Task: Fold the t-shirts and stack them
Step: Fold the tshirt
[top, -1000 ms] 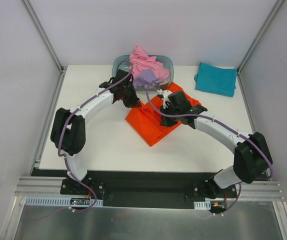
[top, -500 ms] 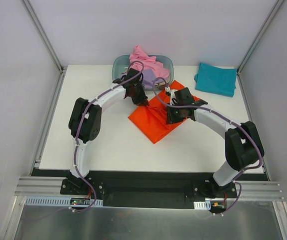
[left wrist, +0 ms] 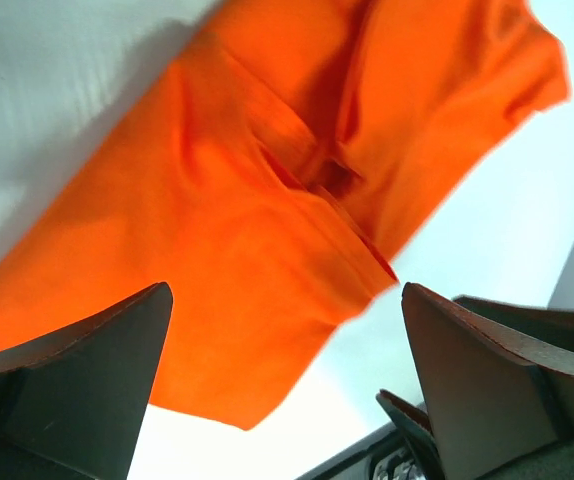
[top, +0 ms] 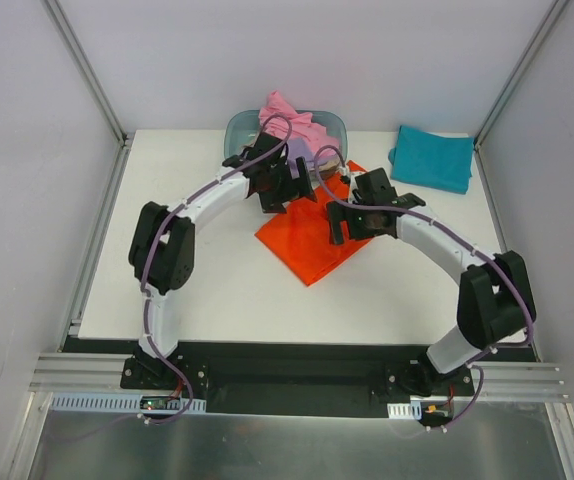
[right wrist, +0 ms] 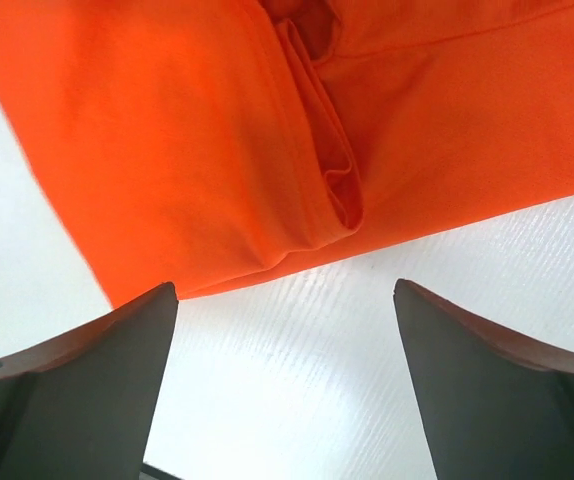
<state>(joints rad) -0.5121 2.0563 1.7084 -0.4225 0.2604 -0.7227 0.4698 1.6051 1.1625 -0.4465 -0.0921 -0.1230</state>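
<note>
The orange t-shirt (top: 305,248) lies folded and flat on the white table (top: 197,290), just in front of the tub. My left gripper (top: 285,190) hovers over its back left edge, open and holding nothing; in the left wrist view the orange t-shirt (left wrist: 267,190) spreads below the open left gripper (left wrist: 285,295). My right gripper (top: 364,215) hangs open over the shirt's right edge. In the right wrist view the orange t-shirt's (right wrist: 217,130) folded hem lies beyond the right gripper (right wrist: 285,290), with bare table between its fingers. A folded teal t-shirt (top: 432,158) rests at the back right.
A translucent blue-grey tub (top: 239,128) stands at the back centre with a pink t-shirt (top: 285,110) and a lavender one (top: 295,150) heaped in it. Metal frame posts and white walls close in the table on three sides.
Both grippers went from shut to open, letting go of the orange t-shirt. Both arms shifted it mostly to the right before the release.
</note>
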